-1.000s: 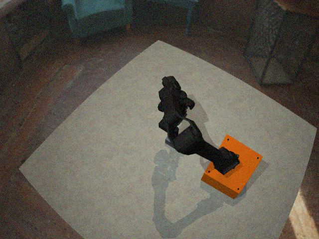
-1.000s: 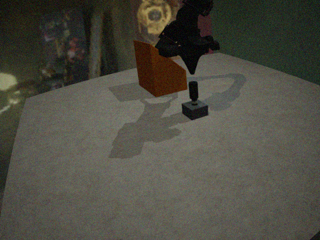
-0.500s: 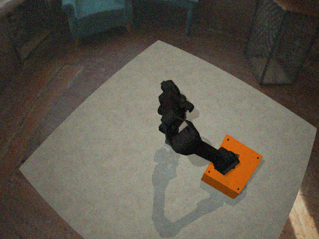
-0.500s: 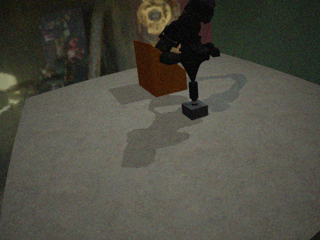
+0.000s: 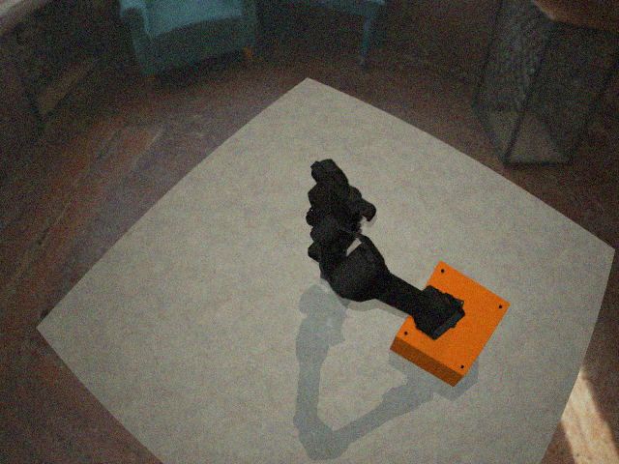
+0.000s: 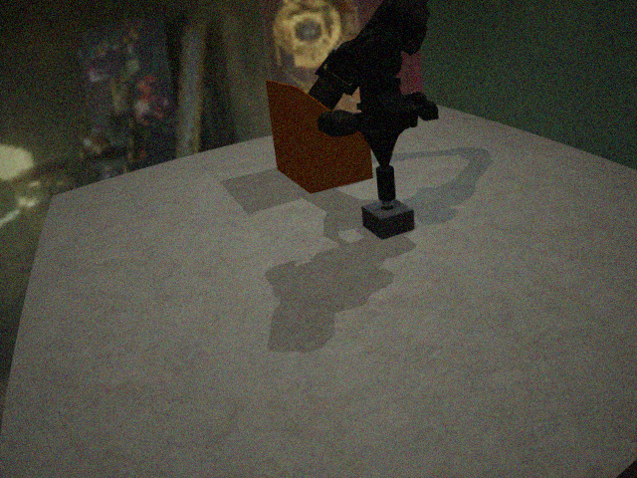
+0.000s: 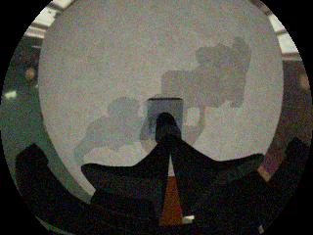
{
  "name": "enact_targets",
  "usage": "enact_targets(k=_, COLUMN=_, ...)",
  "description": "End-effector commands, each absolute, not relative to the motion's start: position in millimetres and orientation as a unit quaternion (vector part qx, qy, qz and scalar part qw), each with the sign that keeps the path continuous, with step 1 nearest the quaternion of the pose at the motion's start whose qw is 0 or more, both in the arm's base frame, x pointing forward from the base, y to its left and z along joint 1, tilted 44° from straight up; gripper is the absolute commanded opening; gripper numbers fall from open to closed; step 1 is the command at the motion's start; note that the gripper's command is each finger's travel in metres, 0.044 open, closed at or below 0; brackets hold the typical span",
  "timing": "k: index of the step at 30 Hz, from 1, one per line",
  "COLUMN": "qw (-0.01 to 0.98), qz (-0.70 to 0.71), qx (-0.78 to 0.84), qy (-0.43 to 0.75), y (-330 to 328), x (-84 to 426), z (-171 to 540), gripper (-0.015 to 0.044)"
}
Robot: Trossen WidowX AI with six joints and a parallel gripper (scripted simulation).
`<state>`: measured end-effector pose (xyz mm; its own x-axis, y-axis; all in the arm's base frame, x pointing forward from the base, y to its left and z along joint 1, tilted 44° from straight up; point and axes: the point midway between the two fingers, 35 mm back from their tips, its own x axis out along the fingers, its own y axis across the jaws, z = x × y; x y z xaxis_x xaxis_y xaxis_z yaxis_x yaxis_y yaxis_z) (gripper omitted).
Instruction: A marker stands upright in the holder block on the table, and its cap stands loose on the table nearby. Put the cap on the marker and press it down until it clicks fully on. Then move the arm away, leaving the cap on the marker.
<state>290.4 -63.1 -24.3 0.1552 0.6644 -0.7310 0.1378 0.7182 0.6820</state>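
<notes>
The claw (image 6: 384,154) is shut tight, its two fingers pressed together into a single downward point, and it has hold of nothing. In the exterior view that point sits right on top of the cap (image 6: 385,182); whether it presses or only touches cannot be told. In the wrist view the closed fingers meet in a narrow V, and the dark round top of the cap (image 7: 167,124) shows just beyond their tips.

Directly under the claw, the cap stands upright on the marker (image 6: 386,204), of which only a thin pale ring shows between the cap's lower edge and the holder (image 6: 387,219). The holder is a small dark block resting flat on the surface (image 6: 205,359) straight below the claw. In the wrist view its square top (image 7: 163,110) frames the cap from behind. Whether the cap is fully seated cannot be told.

Above the claw, the black arm (image 5: 344,234) rises and bends back to its orange base (image 5: 452,324), which stands on the surface behind the holder and near it. In the top view the arm hides the cap, marker and holder entirely.

The arm's shadow (image 6: 318,293) spreads over the pale surface on the near side of the holder in the exterior view, touching the holder's foot.
</notes>
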Motion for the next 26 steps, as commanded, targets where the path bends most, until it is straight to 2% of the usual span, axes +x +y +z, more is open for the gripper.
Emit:
enact_targets(k=1, qw=0.689, qz=0.191, qx=0.321, qy=0.621, y=-72.3, x=290.4, z=-16.4, gripper=0.0)
enact_targets(k=5, qw=0.689, qz=0.19, qx=0.321, qy=0.622, y=-116.4, x=280.0, z=31.5, gripper=0.0)
enact_targets(k=10, qw=0.688, qz=0.19, qx=0.322, qy=0.622, y=-123.5, x=276.7, z=40.8, gripper=0.0)
enact_targets(k=26, qw=0.688, qz=0.19, qx=0.322, qy=0.622, y=-123.5, x=276.7, z=40.8, gripper=0.042)
